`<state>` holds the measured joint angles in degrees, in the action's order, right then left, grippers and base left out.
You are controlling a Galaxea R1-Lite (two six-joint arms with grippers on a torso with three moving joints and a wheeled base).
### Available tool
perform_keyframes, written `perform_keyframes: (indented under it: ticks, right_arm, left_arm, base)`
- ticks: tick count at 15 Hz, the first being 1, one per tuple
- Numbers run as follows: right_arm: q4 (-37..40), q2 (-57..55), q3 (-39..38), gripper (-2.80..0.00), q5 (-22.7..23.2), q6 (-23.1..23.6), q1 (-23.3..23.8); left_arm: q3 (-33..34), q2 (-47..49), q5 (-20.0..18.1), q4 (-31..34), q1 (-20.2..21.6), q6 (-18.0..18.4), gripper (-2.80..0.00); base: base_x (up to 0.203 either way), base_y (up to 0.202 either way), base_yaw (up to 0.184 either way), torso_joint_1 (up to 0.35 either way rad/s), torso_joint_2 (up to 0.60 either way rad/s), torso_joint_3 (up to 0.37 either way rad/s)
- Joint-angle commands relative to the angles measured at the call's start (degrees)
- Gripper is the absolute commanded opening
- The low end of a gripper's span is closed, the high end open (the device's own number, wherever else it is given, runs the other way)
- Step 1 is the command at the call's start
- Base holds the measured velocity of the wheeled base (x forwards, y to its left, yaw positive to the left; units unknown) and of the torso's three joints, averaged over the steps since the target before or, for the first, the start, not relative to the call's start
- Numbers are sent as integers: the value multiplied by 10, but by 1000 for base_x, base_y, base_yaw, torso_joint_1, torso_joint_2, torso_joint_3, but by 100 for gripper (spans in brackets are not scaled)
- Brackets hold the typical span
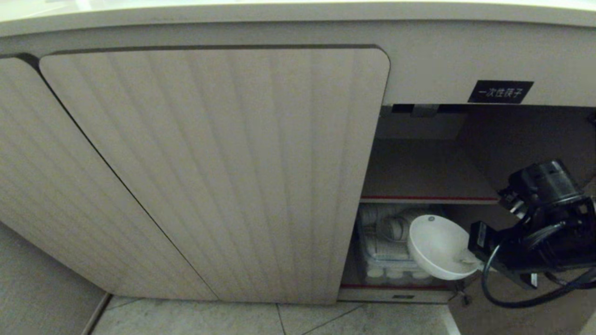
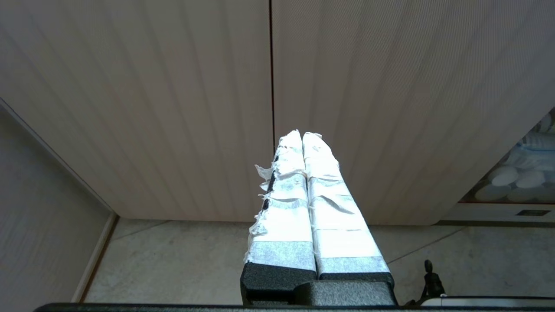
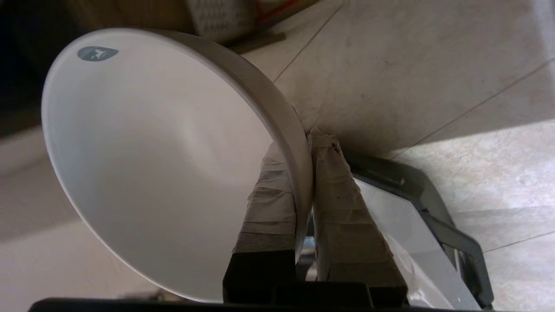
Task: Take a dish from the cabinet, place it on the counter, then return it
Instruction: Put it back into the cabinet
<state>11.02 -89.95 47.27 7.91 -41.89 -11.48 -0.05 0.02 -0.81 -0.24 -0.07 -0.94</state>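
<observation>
Fingers (image 3: pixel 282 203) wrapped in tape are seen clamped on the rim of the dish (image 3: pixel 164 151), one inside the bowl and one against its outer wall. By the right gripper (image 3: pixel 305 173) the dish (image 1: pixel 437 249) is held tilted in the air at the open right side of the cabinet (image 1: pixel 214 177), in front of the lower compartment and below the inner shelf (image 1: pixel 428 197). A small grey mark is shown near the dish's far rim. Stacked white ware in a clear container (image 1: pixel 386 251) is glimpsed behind the dish. A black label (image 1: pixel 500 91) with white characters is fixed above the opening, and the counter (image 1: pixel 298 11) edge runs along the top. Pale floor tiles (image 1: pixel 279 321) lie beneath. The left gripper (image 2: pixel 302 138) is held apart from the work, its taped fingers (image 2: pixel 321 195) pressed together and empty, pointed at the fluted doors.
</observation>
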Motion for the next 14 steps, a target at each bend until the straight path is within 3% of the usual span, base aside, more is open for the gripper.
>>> perform_keyframes:
  ticks: [1, 14]
  right_arm:
    - [1, -13, 5, -280, -15, -5, 0]
    - [-26, -64, 52, -280, -86, -50, 0]
  left_arm:
    - [0, 0, 0, 0, 0, 0, -280]
    - [0, 0, 0, 0, 0, 0, -280]
  base:
    - [0, 0, 0, 0, 0, 0]
    - [0, 0, 0, 0, 0, 0]
